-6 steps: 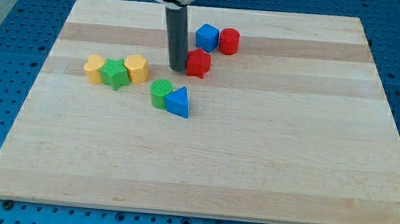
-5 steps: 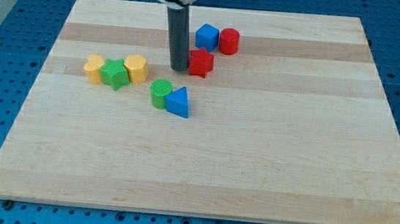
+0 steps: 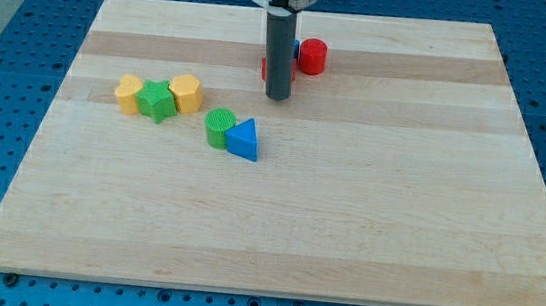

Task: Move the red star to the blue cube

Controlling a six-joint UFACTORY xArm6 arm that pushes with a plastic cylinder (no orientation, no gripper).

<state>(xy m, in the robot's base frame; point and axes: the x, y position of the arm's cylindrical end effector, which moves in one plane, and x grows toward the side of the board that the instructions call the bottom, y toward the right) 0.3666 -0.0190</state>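
Note:
My tip [image 3: 276, 97] rests on the wooden board [image 3: 368, 212] near the view's top centre. The rod stands in front of the red star [image 3: 264, 69], so only a thin red sliver of it shows at the rod's left edge. The blue cube [image 3: 296, 50] is also mostly hidden, showing as a thin blue strip at the rod's right edge, just above the star. The frame does not show whether the star touches the cube. A red cylinder [image 3: 311, 55] stands right of the cube.
A yellow block [image 3: 129, 93], a green star [image 3: 157, 101] and a second yellow block [image 3: 186, 93] form a row at the view's left. A green cylinder [image 3: 219, 127] touches a blue triangular block [image 3: 243, 139] below my tip.
My tip has moved to the view's right and now covers the red star. The star has shifted up and right, close against the blue cube. The other blocks have not moved.

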